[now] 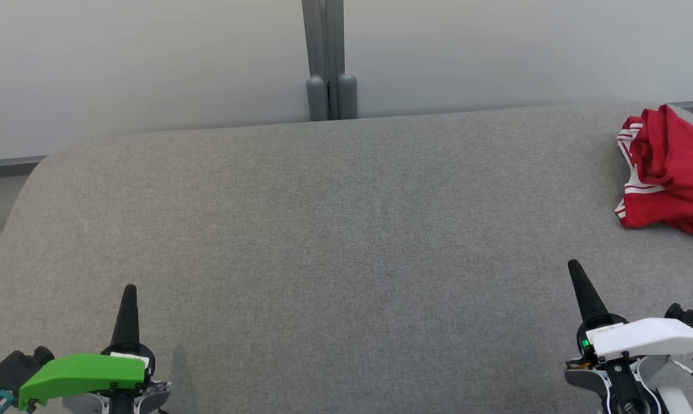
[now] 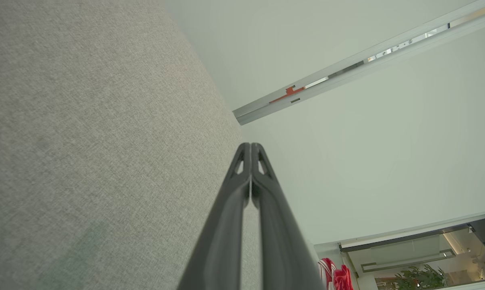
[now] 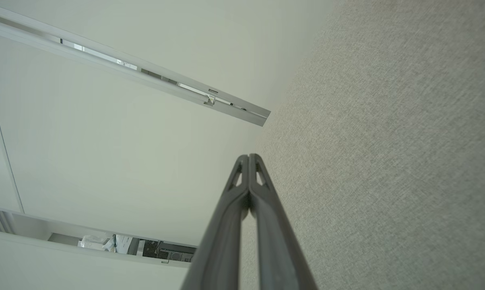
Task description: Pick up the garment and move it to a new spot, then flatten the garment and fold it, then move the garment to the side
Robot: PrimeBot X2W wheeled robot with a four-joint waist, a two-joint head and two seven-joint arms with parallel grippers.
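Note:
The garment (image 1: 668,169) is red with white stripes and lies crumpled at the far right of the grey fabric surface (image 1: 334,230), partly cut by the picture's right edge. A small part of the garment (image 2: 335,276) shows at the bottom of the left wrist view. My left gripper (image 1: 129,290) sits at the lower left, shut and empty, far from the garment. My right gripper (image 1: 574,265) is at the lower right, shut and empty, a short way in front of the garment and to its left. In both wrist views the fingertips meet: left gripper (image 2: 250,146), right gripper (image 3: 248,157).
A pale wall with a grey vertical post (image 1: 326,63) rises behind the surface's far edge. The surface's rounded left corner (image 1: 30,172) drops off at the left. The wide middle of the grey fabric lies between the two grippers.

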